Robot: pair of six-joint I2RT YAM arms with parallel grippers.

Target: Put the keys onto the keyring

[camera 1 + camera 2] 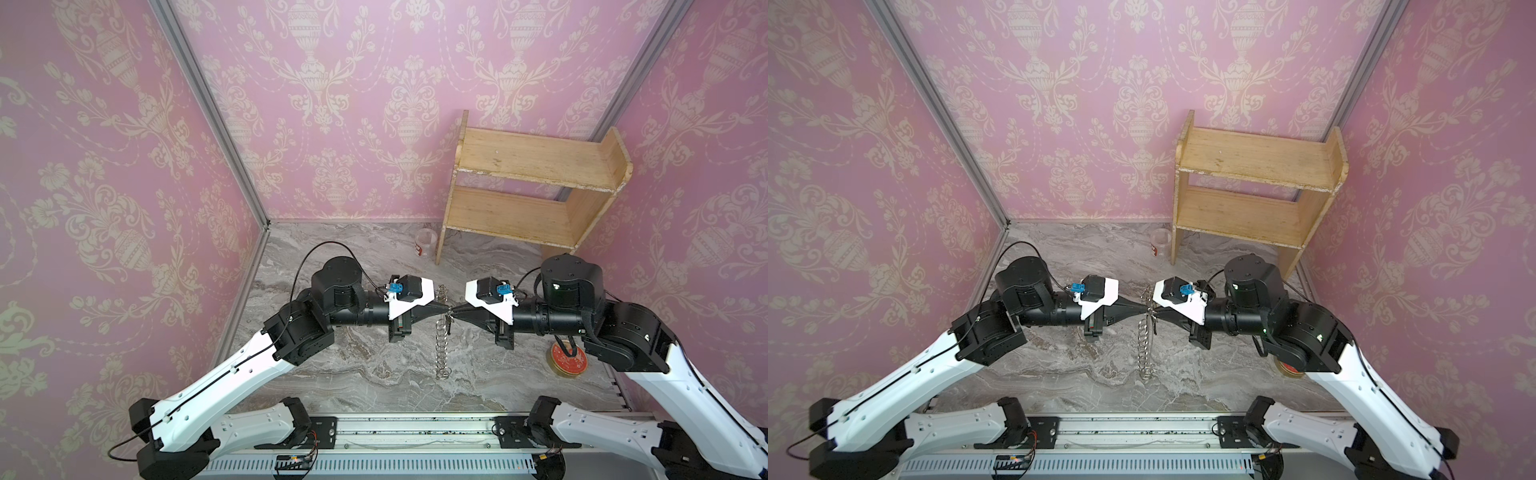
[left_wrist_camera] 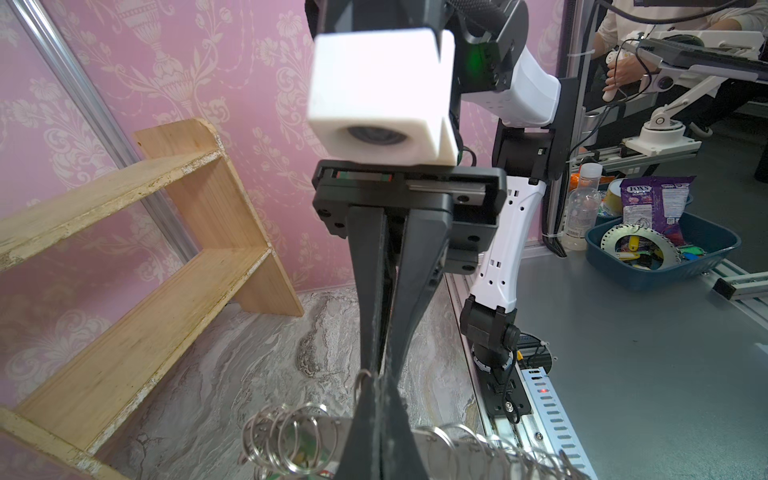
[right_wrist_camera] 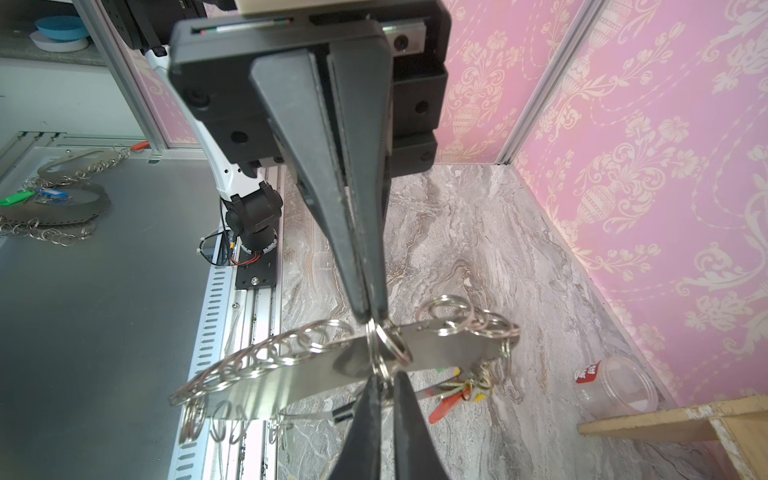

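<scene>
Two grippers meet tip to tip mid-table. The left gripper [image 1: 448, 311] and right gripper [image 1: 454, 313] both have their jaws pinched together on the keyring [image 1: 441, 347], a ring-lined metal strip held off the marble. Red- and yellow-tagged keys [image 3: 451, 397] dangle from it. The purple bag [image 2: 654, 203] reads "FOX'S". The jar [image 1: 424, 242] label is unreadable. The right arm half covers the red tin [image 1: 1288, 368].

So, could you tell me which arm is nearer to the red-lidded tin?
Right. The right arm passes just over the tin; the left arm is far off on the opposite side.
</scene>
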